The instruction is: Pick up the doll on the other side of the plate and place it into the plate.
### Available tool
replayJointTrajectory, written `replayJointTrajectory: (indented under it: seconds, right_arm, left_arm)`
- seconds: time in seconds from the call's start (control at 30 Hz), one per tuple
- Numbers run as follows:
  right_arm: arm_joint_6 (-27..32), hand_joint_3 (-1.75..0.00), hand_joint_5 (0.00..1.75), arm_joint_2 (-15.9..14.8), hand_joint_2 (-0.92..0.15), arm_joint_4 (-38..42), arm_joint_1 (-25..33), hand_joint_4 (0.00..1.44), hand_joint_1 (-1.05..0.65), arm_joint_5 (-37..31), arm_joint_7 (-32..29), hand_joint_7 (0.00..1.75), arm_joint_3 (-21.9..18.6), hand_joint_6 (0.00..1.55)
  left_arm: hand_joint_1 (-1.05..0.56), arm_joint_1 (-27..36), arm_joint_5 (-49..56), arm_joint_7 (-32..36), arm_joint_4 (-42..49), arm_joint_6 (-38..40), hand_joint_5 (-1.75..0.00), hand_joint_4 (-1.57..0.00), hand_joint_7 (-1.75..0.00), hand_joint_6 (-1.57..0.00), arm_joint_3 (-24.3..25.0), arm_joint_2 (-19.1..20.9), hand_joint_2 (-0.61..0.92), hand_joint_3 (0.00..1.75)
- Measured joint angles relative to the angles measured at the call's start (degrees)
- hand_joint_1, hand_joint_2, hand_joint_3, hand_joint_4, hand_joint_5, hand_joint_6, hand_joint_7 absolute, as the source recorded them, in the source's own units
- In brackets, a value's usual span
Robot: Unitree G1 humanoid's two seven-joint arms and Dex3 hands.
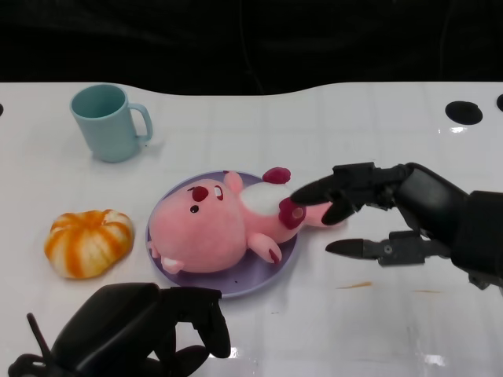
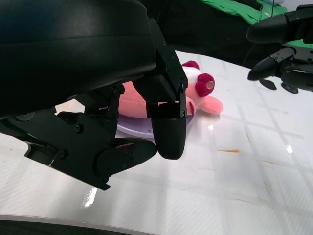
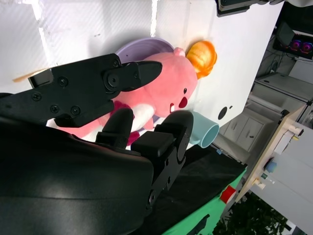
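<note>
Head view: pink doll (image 1: 220,228) lies in the purple plate (image 1: 259,279) at frame centre, legs overhanging its right rim. Right hand (image 1: 377,212) at right, fingers spread, upper fingertips at the doll's foot, gripping nothing. Left hand (image 1: 134,330) bottom left, fingers curled, empty. Mug (image 1: 110,122) upper left; orange pumpkin (image 1: 86,242) left. Left wrist view: doll (image 2: 205,95) behind the fingers (image 2: 168,132), on the purple plate. Right wrist view: fingers (image 3: 122,78) apart over the doll (image 3: 171,90).

Doll (image 1: 216,224) fills most of plate (image 1: 271,276); its legs overhang the rim at 3 o'clock, where right hand (image 1: 369,216) sits with fingers spread around them. Pumpkin (image 1: 88,242) blocks 9 o'clock, just beside the rim. Mug (image 1: 110,122) stands at 11 o'clock, well apart. Left hand (image 1: 137,330) crowds 7 o'clock. Bare table (image 1: 354,126) from 12 to 2 o'clock, and at 5 o'clock.
</note>
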Motion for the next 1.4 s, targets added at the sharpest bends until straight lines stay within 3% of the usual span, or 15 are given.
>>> replayJointTrajectory:
  seconds: [0.2,0.37,0.5,0.67,0.97,1.4]
  right_arm:
    - [7.3,-1.22,1.40,-0.2,-0.45,-6.3,4.7,0.69,0.06,1.3,-1.8,1.04,-2.6,0.80]
    - [11.3,-1.28,1.49,-0.2,-0.46,-10.0,7.6,0.83,0.09,2.9,-2.5,1.21,-3.6,0.86]
    - [12.8,-1.36,1.68,-0.1,-0.44,-10.2,9.2,0.95,0.10,4.0,-3.6,1.37,-3.9,0.92]
    - [13.0,-1.43,1.74,-0.1,-0.42,-10.0,10.1,0.96,0.08,3.8,-4.8,1.50,-3.9,0.88]
    - [2.3,-1.50,1.75,-0.1,-0.33,-3.2,10.4,0.98,0.04,-0.1,-5.9,1.59,-2.0,0.83]
    - [-1.6,-1.49,1.75,-0.3,-0.31,0.2,10.1,0.95,0.03,-1.9,-5.8,1.61,-0.7,0.82]
  left_arm:
    - [-0.18,0.1,-1.3,0.0,0.5,-0.2,-1.45,-0.73,-1.09,-0.77,0.4,0.4,0.66,0.79]
    - [-0.19,0.1,-1.7,0.0,1.3,-1.1,-1.44,-0.73,-1.08,-0.77,1.0,0.7,0.67,0.78]
    - [-0.20,0.4,-1.8,0.0,1.4,-1.4,-1.42,-0.72,-1.07,-0.77,1.6,0.9,0.68,0.76]
    - [-0.19,1.3,-1.8,0.0,1.4,-1.9,-1.42,-0.72,-1.07,-0.78,2.1,1.1,0.69,0.74]
    - [-0.20,1.9,-1.9,0.0,1.7,-3.3,-1.42,-0.71,-1.06,-0.77,2.7,1.3,0.71,0.70]
    - [-0.19,2.5,-2.5,0.0,2.8,-5.2,-1.41,-0.71,-1.04,-0.77,4.0,1.5,0.70,0.70]
